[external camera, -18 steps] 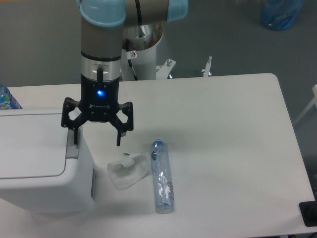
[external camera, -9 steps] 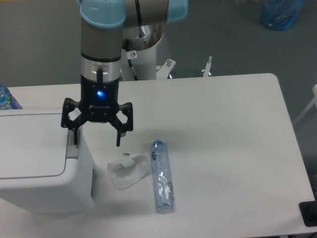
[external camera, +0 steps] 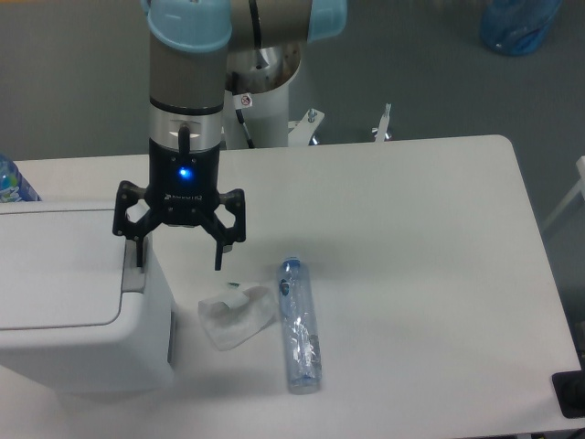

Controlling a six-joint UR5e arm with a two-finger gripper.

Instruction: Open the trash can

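Observation:
The trash can (external camera: 73,311) is a large boxy white bin at the left edge of the table, with its flat lid down. Its grey push tab (external camera: 133,271) sits at the lid's right edge. My gripper (external camera: 178,260) hangs pointing down at the bin's upper right corner, open wide. Its left fingertip (external camera: 138,258) is right over the push tab, and I cannot tell whether it touches. Its right fingertip (external camera: 218,260) hangs above the table to the right of the bin. The gripper holds nothing.
A crumpled clear plastic wrapper (external camera: 236,315) lies just right of the bin. An empty crushed plastic bottle (external camera: 298,326) lies beside it. Another bottle (external camera: 13,183) shows at the far left behind the bin. The robot's base (external camera: 265,101) stands behind the table.

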